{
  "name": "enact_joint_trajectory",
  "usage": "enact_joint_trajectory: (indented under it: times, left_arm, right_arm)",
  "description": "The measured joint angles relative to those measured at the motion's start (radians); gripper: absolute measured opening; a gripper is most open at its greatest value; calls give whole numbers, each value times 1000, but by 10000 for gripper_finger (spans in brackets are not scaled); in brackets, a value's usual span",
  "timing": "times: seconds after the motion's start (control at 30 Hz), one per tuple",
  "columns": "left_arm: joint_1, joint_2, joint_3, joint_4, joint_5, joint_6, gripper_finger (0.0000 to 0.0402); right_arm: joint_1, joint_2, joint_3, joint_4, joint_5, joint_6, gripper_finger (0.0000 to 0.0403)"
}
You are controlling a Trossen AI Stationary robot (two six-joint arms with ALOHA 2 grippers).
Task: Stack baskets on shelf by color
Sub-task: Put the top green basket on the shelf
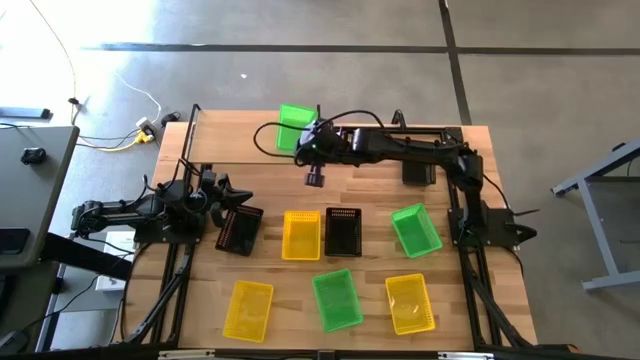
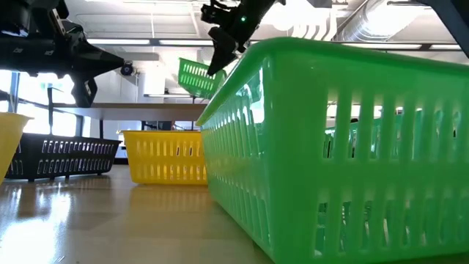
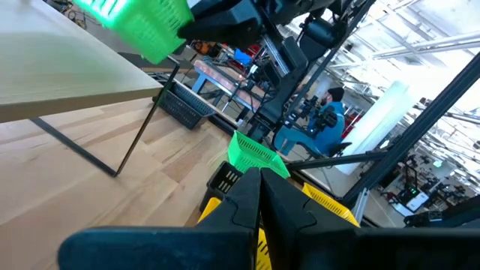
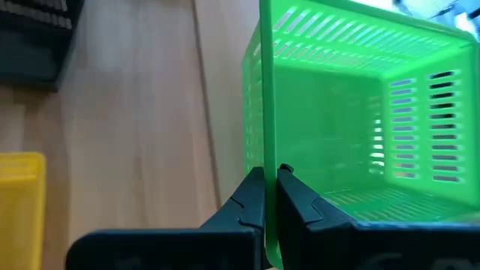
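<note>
My right gripper (image 1: pixel 306 140) is at the table's far side over the light-wood shelf (image 1: pixel 230 135) and is shut on a green basket (image 1: pixel 295 124), which is in the air and tilted (image 2: pixel 196 75). My left gripper (image 1: pixel 235 192) hovers shut and empty at the table's left, just above a black basket (image 1: pixel 238 230). The other baskets rest on their bottoms on the table: a black one by the shelf, then yellow (image 1: pixel 301 235), black (image 1: pixel 343 232), green (image 1: pixel 416 230), and nearer, yellow (image 1: pixel 248 309), green (image 1: pixel 337 300), yellow (image 1: pixel 410 303). My right gripper pinches the green basket's wall at its upper rim (image 4: pixel 267 112), one finger (image 4: pixel 251 187) outside the wall and one inside the basket. The basket is lifted clear over the shelf, tipped so that its open side faces the wrist camera.
The shelf has a thin black frame with end uprights (image 1: pixel 193 120). A black basket stands on the table by the shelf's right end, under my right arm. Bare wood lies between the shelf and the row of baskets. A person in blue sits in the room beyond (image 3: pixel 328 120).
</note>
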State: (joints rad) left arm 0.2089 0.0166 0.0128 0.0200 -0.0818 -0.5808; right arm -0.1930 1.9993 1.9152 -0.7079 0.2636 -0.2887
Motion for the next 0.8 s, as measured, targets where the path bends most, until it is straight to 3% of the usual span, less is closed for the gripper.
enact_joint_trajectory:
  times: [0.57, 0.8]
  left_arm:
    - [0, 0, 0, 0, 11, 0, 0]
    - [0, 0, 0, 0, 22, 0, 0]
  right_arm:
    - [-4, 20, -2, -29, 9, -7, 1]
    - [-4, 20, -2, -26, 17, -34, 35]
